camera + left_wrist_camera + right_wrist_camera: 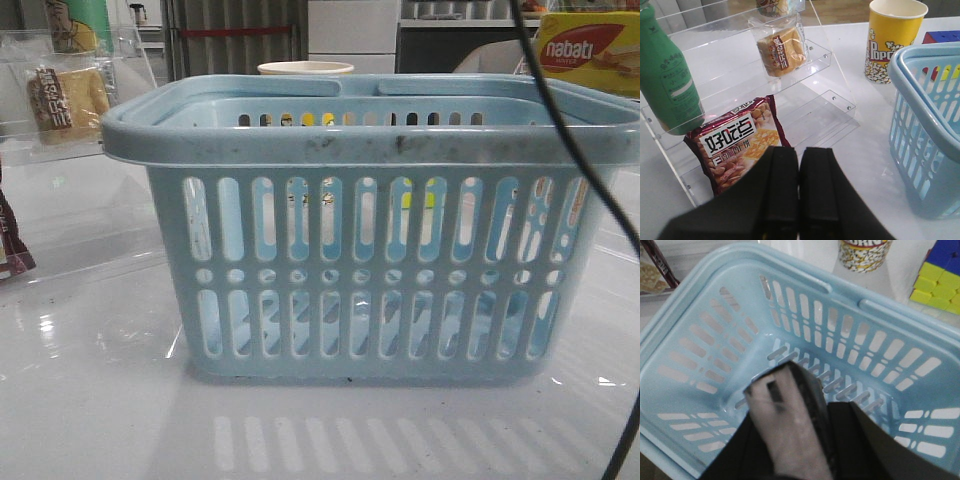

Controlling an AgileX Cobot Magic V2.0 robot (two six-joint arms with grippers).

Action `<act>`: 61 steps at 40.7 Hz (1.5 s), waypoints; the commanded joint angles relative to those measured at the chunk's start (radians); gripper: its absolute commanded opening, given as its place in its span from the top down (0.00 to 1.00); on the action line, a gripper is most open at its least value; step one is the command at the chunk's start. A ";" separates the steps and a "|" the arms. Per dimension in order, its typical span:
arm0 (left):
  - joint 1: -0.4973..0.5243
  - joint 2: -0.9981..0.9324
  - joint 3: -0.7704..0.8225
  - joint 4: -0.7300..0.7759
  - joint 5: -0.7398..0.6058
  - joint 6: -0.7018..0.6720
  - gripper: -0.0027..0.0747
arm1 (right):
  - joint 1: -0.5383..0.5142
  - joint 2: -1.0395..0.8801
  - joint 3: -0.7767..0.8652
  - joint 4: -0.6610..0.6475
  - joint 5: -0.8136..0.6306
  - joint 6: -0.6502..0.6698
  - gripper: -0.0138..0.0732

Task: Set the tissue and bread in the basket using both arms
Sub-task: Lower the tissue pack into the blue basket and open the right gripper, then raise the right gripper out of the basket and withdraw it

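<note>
The light-blue basket fills the middle of the front view, and neither gripper shows there. In the right wrist view my right gripper is shut on the tissue, a pale packet with black parts, and holds it above the inside of the basket. The bread, in a clear wrapper, leans on a clear acrylic shelf; it also shows at the far left of the front view. My left gripper is shut and empty, short of the shelf and left of the basket.
A dark brown snack wrapper and a green bottle sit on the shelf. A yellow popcorn cup stands behind the basket. Coloured cube blocks lie beside it. A yellow nabati box is at the back right.
</note>
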 commanded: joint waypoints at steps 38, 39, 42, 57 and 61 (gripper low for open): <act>-0.002 0.012 -0.035 -0.007 -0.083 -0.007 0.83 | 0.006 0.119 -0.034 -0.044 -0.150 -0.012 0.20; -0.002 0.012 -0.035 -0.007 -0.083 -0.007 0.83 | 0.006 0.108 -0.034 -0.044 -0.149 -0.012 0.20; -0.002 0.012 -0.035 -0.007 -0.083 -0.007 0.83 | 0.006 0.064 -0.027 -0.044 -0.149 -0.016 0.20; -0.002 0.012 -0.035 -0.007 -0.083 -0.007 0.83 | 0.006 -0.292 0.245 -0.044 -0.196 -0.058 0.20; -0.002 0.012 -0.035 -0.007 -0.083 -0.007 0.83 | 0.006 -0.415 0.340 -0.045 -0.210 -0.058 0.20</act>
